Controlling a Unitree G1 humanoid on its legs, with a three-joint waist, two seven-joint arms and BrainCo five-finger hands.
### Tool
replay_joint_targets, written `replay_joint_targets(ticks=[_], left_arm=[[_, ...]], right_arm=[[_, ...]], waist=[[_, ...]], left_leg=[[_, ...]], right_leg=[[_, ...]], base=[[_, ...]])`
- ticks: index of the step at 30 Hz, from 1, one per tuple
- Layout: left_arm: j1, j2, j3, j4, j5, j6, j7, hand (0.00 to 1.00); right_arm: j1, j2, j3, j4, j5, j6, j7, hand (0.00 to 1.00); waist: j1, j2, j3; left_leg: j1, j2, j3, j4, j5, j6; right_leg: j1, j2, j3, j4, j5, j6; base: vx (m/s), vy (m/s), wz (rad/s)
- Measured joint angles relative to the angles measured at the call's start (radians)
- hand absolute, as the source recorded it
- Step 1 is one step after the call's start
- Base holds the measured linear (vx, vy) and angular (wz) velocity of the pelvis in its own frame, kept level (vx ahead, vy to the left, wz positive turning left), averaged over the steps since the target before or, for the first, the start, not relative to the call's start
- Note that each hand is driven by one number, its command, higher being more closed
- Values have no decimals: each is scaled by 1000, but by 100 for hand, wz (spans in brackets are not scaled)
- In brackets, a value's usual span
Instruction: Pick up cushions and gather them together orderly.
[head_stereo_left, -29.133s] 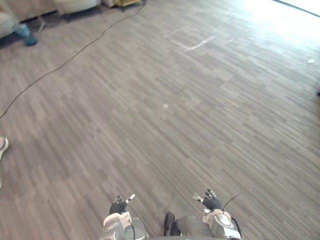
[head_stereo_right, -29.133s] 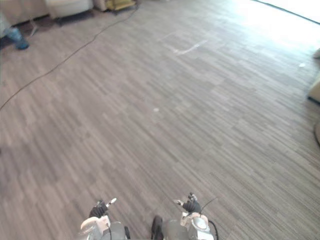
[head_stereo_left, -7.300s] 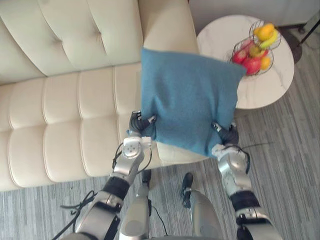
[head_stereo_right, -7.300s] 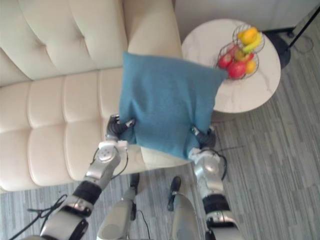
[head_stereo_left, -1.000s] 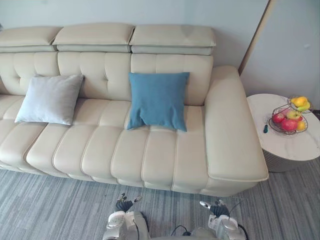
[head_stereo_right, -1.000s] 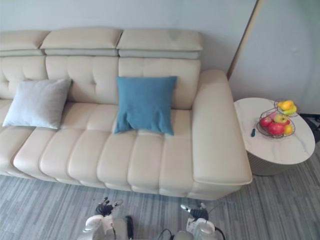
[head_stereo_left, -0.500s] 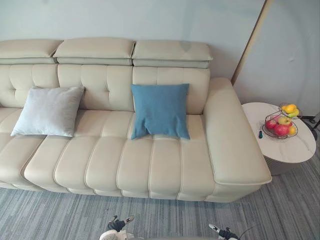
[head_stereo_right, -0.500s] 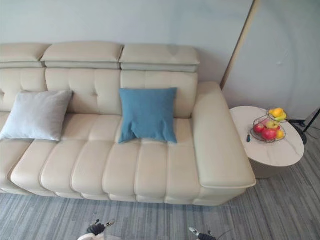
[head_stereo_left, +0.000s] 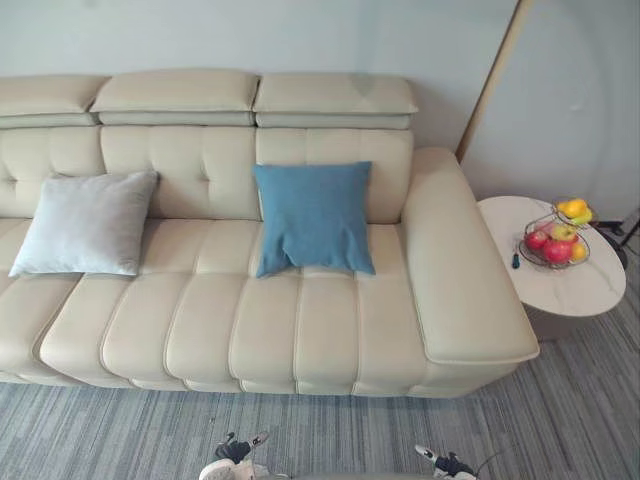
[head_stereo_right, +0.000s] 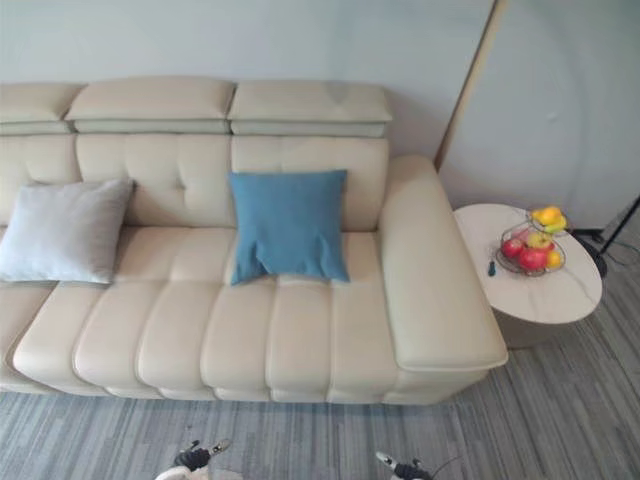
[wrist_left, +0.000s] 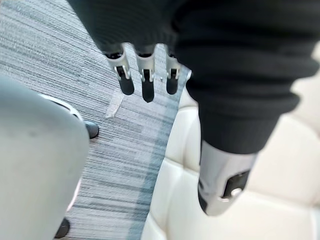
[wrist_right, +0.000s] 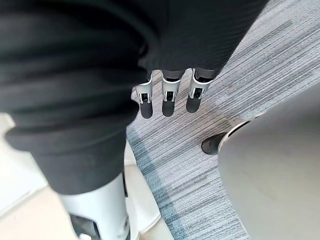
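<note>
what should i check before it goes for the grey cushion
1. Left hand empty: ok, fingers straight, nothing held.
2. Right hand empty: ok, fingers straight, nothing held.
3. Cushions together: not ok, grey cushion and blue cushion sit apart on the sofa.
4. Blue cushion upright against the backrest: ok.
5. Hands near the grey cushion: not ok, both are low over the floor in front of the sofa.
</note>
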Motion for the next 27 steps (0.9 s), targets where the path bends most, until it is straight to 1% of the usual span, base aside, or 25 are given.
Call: replay_joint_targets(ticks=[1,3,4,5,6,7,8,9,10,11,12,13,14,15,16,17,18,19,20,21,23,24,25,26,27], left_arm=[[0,-2,0,1,0,1,1,0],[-5,-7,3,1,0,3,-1,0],[-8,-7,4,1,0,4,-2,0],[-11,-5,8,1,0,5,-5,0],[-12,-4,9,1,1,5,-5,0],[-15,-3,10,0,1,4,-5,0],[-12,3,9,0,2,4,-5,0],[-17,3,-4,-4,2,5,-4,0],[-18,3,-11,-5,2,4,-4,0],[-17,4,-18,-5,2,4,-4,0],[-15,3,-19,-1,2,4,-5,0],[-15,2,-19,0,2,4,-5,0],[-15,1,-20,2,2,4,-6,0],[-16,-1,-24,1,2,4,-7,0],[-16,0,-27,1,2,4,-7,0],[-14,1,-23,-1,1,4,-8,0],[-15,1,-13,-2,1,3,-8,0],[-16,-10,3,-6,0,2,-8,0],[-16,-14,0,-19,0,-1,-8,0],[-16,-13,0,-24,0,-2,-10,0],[-23,-23,0,-64,-10,-4,-21,0],[-23,-27,2,-66,-15,-5,-20,0],[-23,-33,20,-72,-20,-7,-19,0],[-23,-39,38,-80,-21,-8,-18,0],[-24,-41,41,-82,-21,-9,-19,0]], right_arm=[[1,-1,4,-9,6,2,0,0],[1,-1,25,-32,6,4,2,0],[0,-1,29,-33,6,4,2,0],[0,-1,41,-52,6,5,3,0],[-6,0,56,-65,4,4,3,0],[-13,0,59,-64,4,5,3,0],[-36,5,59,-64,3,5,4,0],[-44,3,55,-64,3,8,4,0],[-44,2,52,-63,2,8,3,0],[-39,2,43,-60,-3,8,3,0],[-38,2,27,-58,-21,9,3,0],[-36,1,27,-58,-31,9,2,0],[-34,-3,21,-58,-34,8,2,0],[-34,-7,18,-55,-34,8,2,0],[-34,-8,17,-54,-33,9,2,0],[-33,-5,17,-55,-32,9,2,0],[-32,-6,16,-56,-32,8,1,0],[-32,-15,18,-57,-31,9,-1,0],[-32,-17,21,-55,-30,13,-3,0],[-32,-16,24,-55,-28,15,-4,0],[-37,-10,26,-57,-26,20,-4,0],[-36,-9,28,-58,-26,20,-4,0],[-41,-10,40,-61,-26,18,-5,0],[-42,-11,54,-62,-26,17,-6,0],[-38,-13,61,-61,-26,17,-7,0]], waist=[[-1,3,0],[-6,12,2],[-6,13,2],[-6,9,4],[-7,7,9],[-7,5,12],[-5,13,23],[-12,12,25],[-15,13,26],[-16,13,26],[-17,18,31],[-22,17,32],[-30,24,38],[-32,26,41],[-31,27,44],[-29,35,54],[-29,39,59],[-28,58,71],[-28,62,72],[-28,60,72],[-4,43,78],[2,43,78],[7,42,78],[14,40,78],[16,37,77]], left_leg=[[0,2,9,-2,-3,3],[6,27,97,-1,-41,-4],[7,30,108,0,-45,-3],[11,42,179,1,-54,-6],[15,50,245,2,-54,-5],[16,54,278,2,-54,-5],[18,68,356,-2,-55,-5],[28,67,415,-15,-56,-7],[37,67,439,-19,-56,-7],[48,69,476,-18,-55,-7],[74,69,515,-15,-55,-9],[80,72,517,-13,-53,-11],[82,84,519,27,-56,-16],[52,131,517,153,-69,-33],[33,161,509,229,-74,-37],[-37,246,463,454,-78,-25],[-60,272,439,522,-84,-12],[-114,319,345,676,-107,14],[-171,303,245,720,-132,-24],[-189,290,218,716,-140,-30],[-255,175,56,556,-161,-39],[-260,155,23,513,-161,-41],[-282,100,-96,413,-158,-38],[-300,64,-197,363,-151,-28],[-315,37,-270,337,-133,0]], right_leg=[[-18,6,28,1,7,0],[-67,39,109,5,34,1],[-74,44,122,6,39,1],[-123,68,164,25,68,-4],[-161,85,163,34,100,-7],[-177,91,136,34,117,-14],[-205,82,-12,52,104,-64],[-243,37,-264,152,23,-96],[-240,13,-371,187,-8,-103],[-223,-27,-536,231,-50,-133],[-202,-43,-629,244,-74,-143],[-201,-35,-615,241,-74,-143],[-198,-5,-557,231,-89,-135],[-195,17,-520,215,-93,-135],[-189,28,-506,204,-93,-136],[-160,68,-471,170,-93,-137],[-146,83,-461,162,-93,-138],[-115,123,-427,156,-101,-151],[-97,140,-400,158,-111,-163],[-95,146,-381,158,-111,-165],[-86,164,-275,155,-112,-164],[-86,170,-253,155,-112,-163],[-86,188,-193,155,-114,-162],[-85,199,-151,158,-115,-162],[-84,207,-109,165,-121,-155]], base=[[-2,-6,-92],[-16,15,-119],[-50,28,-136],[-53,17,-150],[-56,16,-170],[-50,-27,-165],[-73,-64,-150],[-65,-84,-137],[-41,-70,-106],[10,-109,-117],[31,-129,-111],[69,-184,-110],[96,-193,-90],[107,-209,-93],[121,-282,-95],[75,-196,-66],[89,-231,-88],[111,-143,-91],[111,-143,-91],[167,-107,-98],[173,-61,-122],[163,15,-147],[177,54,-143],[227,90,-167],[156,65,-108]])
